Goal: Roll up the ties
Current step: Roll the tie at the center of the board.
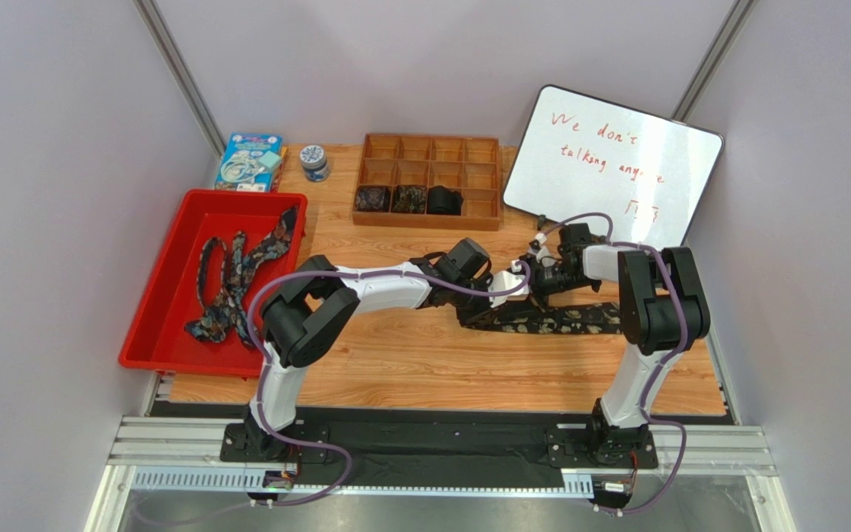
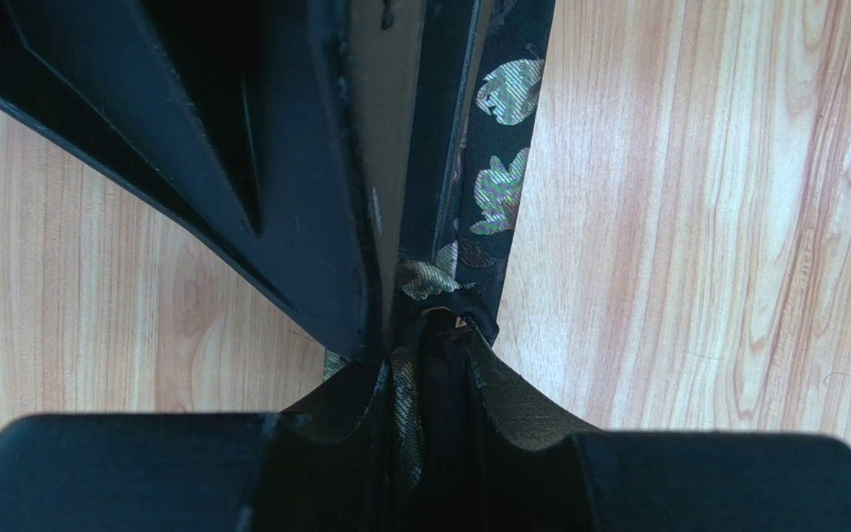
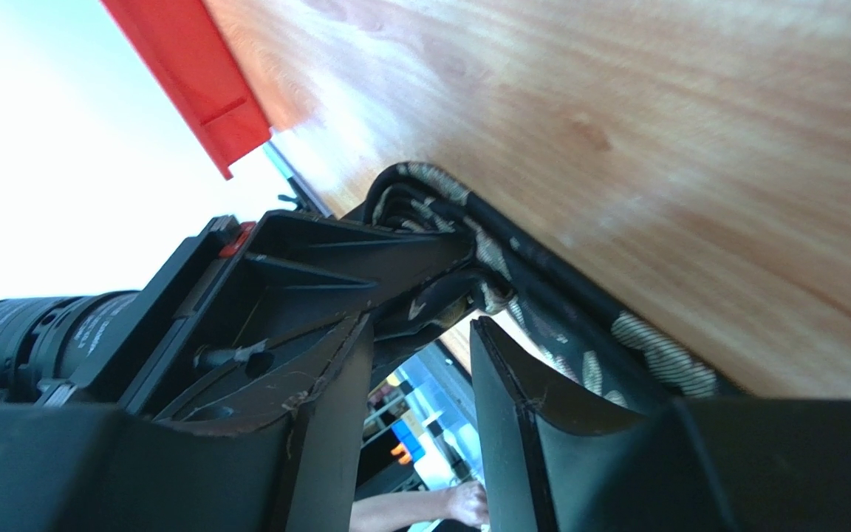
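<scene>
Necktie point(image 1: 552, 319) is lying stretched along the table point(image 1: 397, 366) in front of the compartment box point(image 1: 430, 180), seeming soft, light and slippery, best taken at its end, where the left gripper point(image 2: 424, 443) is pinching it while the right gripper point(image 3: 419, 432) is standing with fingers spread alongside.

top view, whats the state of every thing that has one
tie on table, mostly unrolled, one end gripped
tray ties, loose, unrolled
box coils, rolled up
left gripper, shut on tie on table
right gripper, open, holding nothing
</scene>
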`<state>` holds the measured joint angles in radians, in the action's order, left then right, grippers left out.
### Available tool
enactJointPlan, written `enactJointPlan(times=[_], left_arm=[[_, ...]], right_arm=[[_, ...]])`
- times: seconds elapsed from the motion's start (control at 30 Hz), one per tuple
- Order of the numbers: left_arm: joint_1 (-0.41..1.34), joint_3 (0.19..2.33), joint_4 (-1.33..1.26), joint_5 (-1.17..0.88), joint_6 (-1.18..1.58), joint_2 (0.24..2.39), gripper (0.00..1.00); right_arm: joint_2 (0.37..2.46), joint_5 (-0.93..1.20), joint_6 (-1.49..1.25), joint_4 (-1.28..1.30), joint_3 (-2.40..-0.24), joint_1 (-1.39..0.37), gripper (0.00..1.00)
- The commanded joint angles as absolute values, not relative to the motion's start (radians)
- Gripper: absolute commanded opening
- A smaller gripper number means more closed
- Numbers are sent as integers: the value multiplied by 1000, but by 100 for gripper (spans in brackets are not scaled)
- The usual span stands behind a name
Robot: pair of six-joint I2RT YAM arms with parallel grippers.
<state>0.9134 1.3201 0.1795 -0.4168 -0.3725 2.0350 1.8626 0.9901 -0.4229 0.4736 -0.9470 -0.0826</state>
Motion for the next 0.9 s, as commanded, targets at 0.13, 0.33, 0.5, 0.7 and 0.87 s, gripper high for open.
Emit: enactJointPlan(times=[0.13,0.33,0.5,0.7,0.87], left_arm=[[916,1285,295,-430,-364,2100,9],[914,1269,296,-442,-348,2098,9],[913,1264,295,-454,-345,2109,9],[911,1273,288,-465,-337,2126,11],[911,1262,276,-476,-328,2131,13]], right_arm=[[1821,1080,-390,485,-922,-75,43],[1842,1112,-391,381,-890,-71,43],[1853,1134,-405,295,-873,-71,44],[1841,1186,-408,230,-841,-71,44],[1838,1213,-403,202,-821,-74,44]])
